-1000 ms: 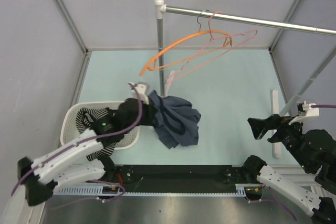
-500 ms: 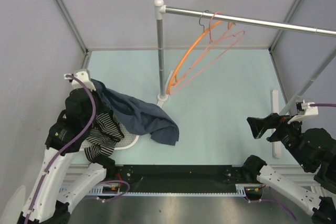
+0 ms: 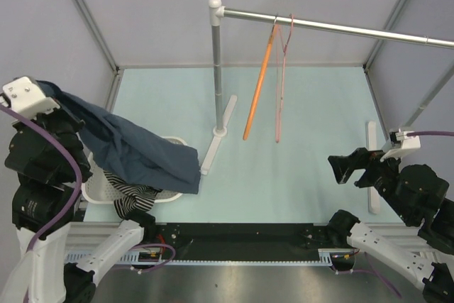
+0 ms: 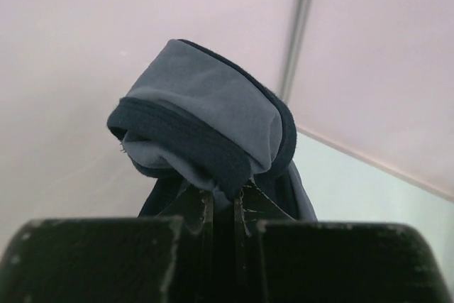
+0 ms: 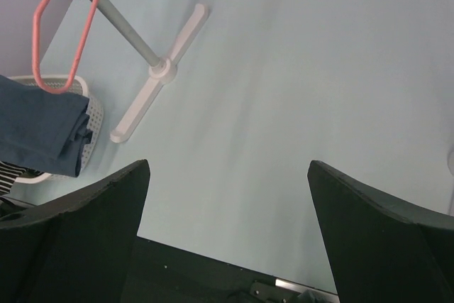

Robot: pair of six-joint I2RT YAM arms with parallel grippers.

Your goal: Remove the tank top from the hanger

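tank top point(image 3: 132, 202) in the left claw, orange hanger point(image 3: 257, 83) bare on the rail

we see the striped top heaped in the white basket point(image 5: 92, 120) at the near left, spilling over its near rim and part hidden by the navy tank top point(image 3: 135, 154), which drapes from the left claw point(image 4: 223, 200), pinched tight on a fold of it. the right claw point(image 5: 228, 168) is spread wide with nothing in it, near right. the orange hanger hangs beside the pink wire hanger point(image 3: 279, 83) on the steel rail point(image 3: 340, 28), right of the post point(image 3: 216, 69). since half a second ago the left arm has risen further left, and both hangers, then swung out, now hang straight. pale blue-green table point(image 3: 298, 147), pale grey walls.
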